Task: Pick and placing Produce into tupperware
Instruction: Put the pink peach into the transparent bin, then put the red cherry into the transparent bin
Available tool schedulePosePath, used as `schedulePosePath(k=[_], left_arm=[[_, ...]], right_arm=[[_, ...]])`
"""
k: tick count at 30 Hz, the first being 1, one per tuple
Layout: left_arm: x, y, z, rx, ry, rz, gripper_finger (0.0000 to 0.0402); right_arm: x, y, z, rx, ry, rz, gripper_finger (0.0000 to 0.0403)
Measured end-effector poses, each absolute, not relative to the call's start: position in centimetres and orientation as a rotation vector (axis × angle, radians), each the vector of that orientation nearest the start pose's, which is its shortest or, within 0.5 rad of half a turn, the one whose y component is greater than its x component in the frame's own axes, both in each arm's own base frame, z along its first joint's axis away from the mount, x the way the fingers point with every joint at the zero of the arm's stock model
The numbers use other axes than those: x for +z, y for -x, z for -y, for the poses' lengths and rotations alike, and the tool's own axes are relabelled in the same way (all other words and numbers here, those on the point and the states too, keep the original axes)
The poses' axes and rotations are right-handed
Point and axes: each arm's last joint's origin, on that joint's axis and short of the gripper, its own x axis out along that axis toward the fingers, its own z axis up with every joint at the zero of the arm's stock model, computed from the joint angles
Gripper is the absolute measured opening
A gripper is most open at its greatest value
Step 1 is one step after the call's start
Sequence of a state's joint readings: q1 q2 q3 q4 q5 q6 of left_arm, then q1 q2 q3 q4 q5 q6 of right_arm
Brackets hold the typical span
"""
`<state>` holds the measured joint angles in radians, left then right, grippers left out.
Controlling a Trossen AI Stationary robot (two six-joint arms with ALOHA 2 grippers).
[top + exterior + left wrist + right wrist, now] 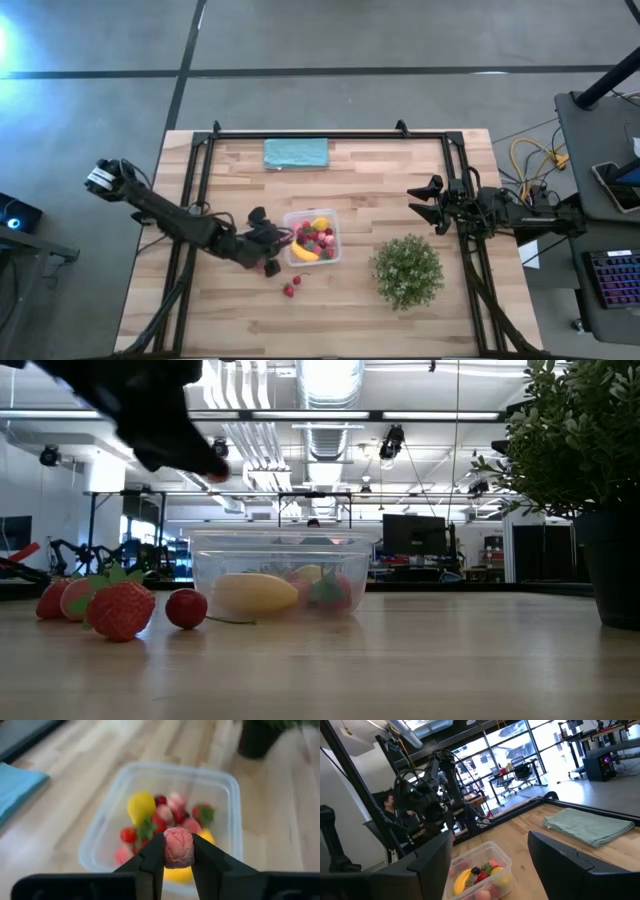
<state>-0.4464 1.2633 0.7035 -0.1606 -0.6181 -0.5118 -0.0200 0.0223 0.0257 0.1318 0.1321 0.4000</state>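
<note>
Looking across the room, I saw the wooden table [330, 290] fill the middle of the overhead picture, its pale planks smooth and framed by dark rails. At lower right of centre stood the bushy green plant [408, 270] in a dark pot, and at top centre lay a flat teal cloth [297, 153], soft and slightly rumpled. In the centre sat the tub [335, 222], a clear, thin-walled plastic square with rounded corners, already holding a yellow banana [304, 254], a lemon [320, 223] and a heap of red and pink berries [316, 240]. Just left of the tub hovered the left gripper [178, 851], its dark fingers clamped on a knobbly pink berry [178, 847], held in front of the tub's fruit in the wrist picture. At the right edge of the table waited the right gripper [428, 202], its fingers apart and holding nothing. Below the tub, a few loose strawberries [292, 286] lay on the wood, glossy, with small green caps.

To my eye the risk was the release: the berry looked rounded and was pinched only at its sides, so letting go before clearing the rim could bounce it off the wall onto the table. A low approach might also nudge the light tub and slide it.
</note>
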Motion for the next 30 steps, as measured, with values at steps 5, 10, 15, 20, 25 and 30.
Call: schedulePosePath(k=[5, 10, 15, 20, 25, 30], left_arm=[[21.6, -25.0, 7.8, 0.376, 0.161, -0.549, 0.0105], [21.5, -26.7, 7.5, 0.393, 0.180, -0.559, 0.0177], [22.4, -26.8, 8.0, 0.376, 0.187, -0.598, 0.0232], [23.1, -24.3, 7.4, 0.494, 0.522, -0.823, 0.0246], [23.1, -22.9, 9.3, 0.274, 0.483, -0.959, 0.0246], [22.1, -22.1, 12.5, 0.039, 0.169, -1.001, 0.0247]], right_arm=[[18.3, -9.6, 0.6, -0.123, -0.406, 0.163, 0.0247], [18.3, -9.6, 0.6, -0.123, -0.406, 0.163, 0.0249], [18.3, -9.6, 0.6, -0.123, -0.406, 0.164, 0.0253], [18.3, -9.6, 0.6, -0.123, -0.406, 0.164, 0.0250], [18.3, -9.6, 0.6, -0.123, -0.406, 0.164, 0.0246], [18.3, -9.6, 0.6, -0.123, -0.406, 0.164, 0.0251]])
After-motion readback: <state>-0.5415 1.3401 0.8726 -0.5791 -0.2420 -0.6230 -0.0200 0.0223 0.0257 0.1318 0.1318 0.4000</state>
